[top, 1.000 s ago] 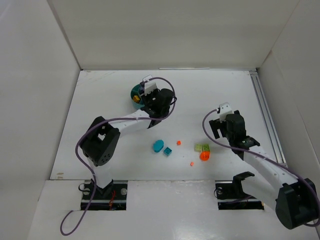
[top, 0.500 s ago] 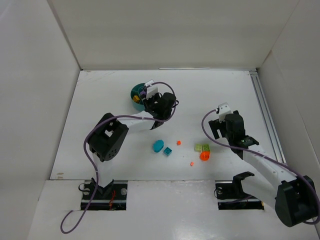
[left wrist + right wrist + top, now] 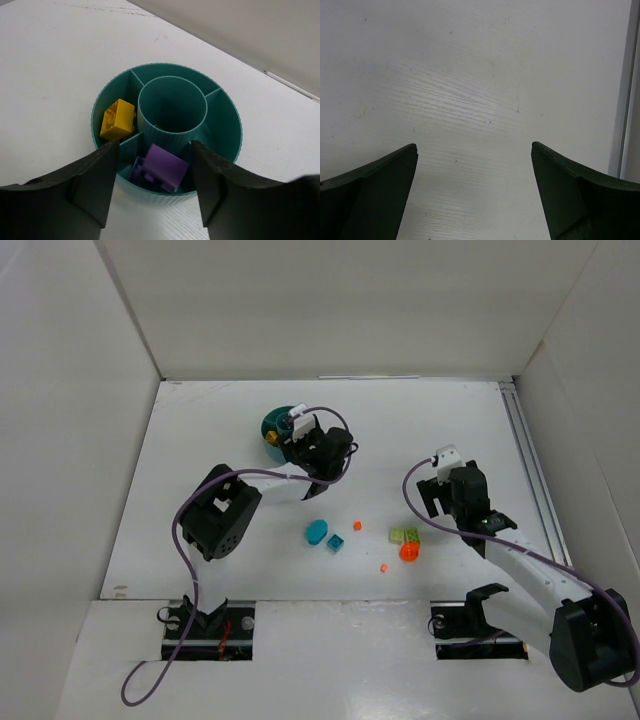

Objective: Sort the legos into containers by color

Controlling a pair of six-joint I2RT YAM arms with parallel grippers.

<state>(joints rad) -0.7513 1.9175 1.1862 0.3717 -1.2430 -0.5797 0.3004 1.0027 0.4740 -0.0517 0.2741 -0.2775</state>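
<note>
Purple brick (image 3: 162, 167) lies in the dish's (image 3: 226, 120) six-o'clock wedge; left pincer (image 3: 155, 145) hangs half open, empty; right pincer (image 3: 474, 145) gapes wide.

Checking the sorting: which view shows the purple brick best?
Left wrist view: the purple brick lies large in a near wedge of the dish. The top view cannot resolve it; the right wrist view misses it.

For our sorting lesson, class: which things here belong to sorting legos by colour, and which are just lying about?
Belongs: teal dish; yellow brick, purple brick inside it; on the table: teal oval, teal brick, lime brick, orange round piece, two orange bits.
Lying about: purple cable; metal rail.
</note>
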